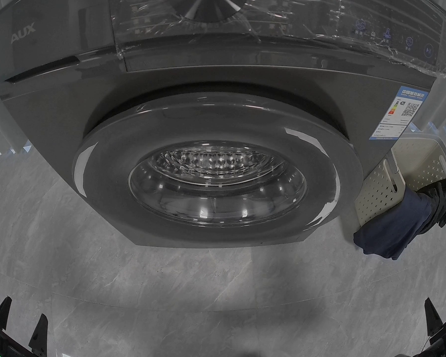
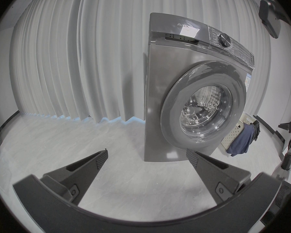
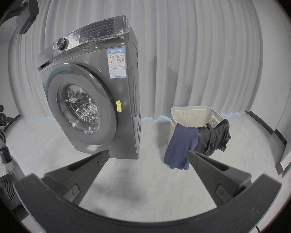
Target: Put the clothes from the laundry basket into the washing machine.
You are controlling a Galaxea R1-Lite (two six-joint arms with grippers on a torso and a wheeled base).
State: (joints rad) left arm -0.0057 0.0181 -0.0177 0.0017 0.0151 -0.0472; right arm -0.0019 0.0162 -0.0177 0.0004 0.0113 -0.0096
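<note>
Open floor [image 1: 183,278] lies before the washer [image 1: 59,100], door [image 1: 109,145] shut. Right edge: basket [image 1: 426,159], clothes [image 1: 396,226] draped over its rim. Left gripper [image 2: 146,152] and right gripper [image 3: 147,152] both spread, empty.

Left pincer [image 1: 21,318]: lower left corner of the head view, tips pointing up-frame; the two dark, wedge-shaped fingers stand wide apart with nothing between them.
Right pincer [image 1: 442,299]: lower right corner of the head view, tips pointing up-frame; the fingers are likewise spread wide and empty.
Arm height: both pincers are low and level with each other.
</note>
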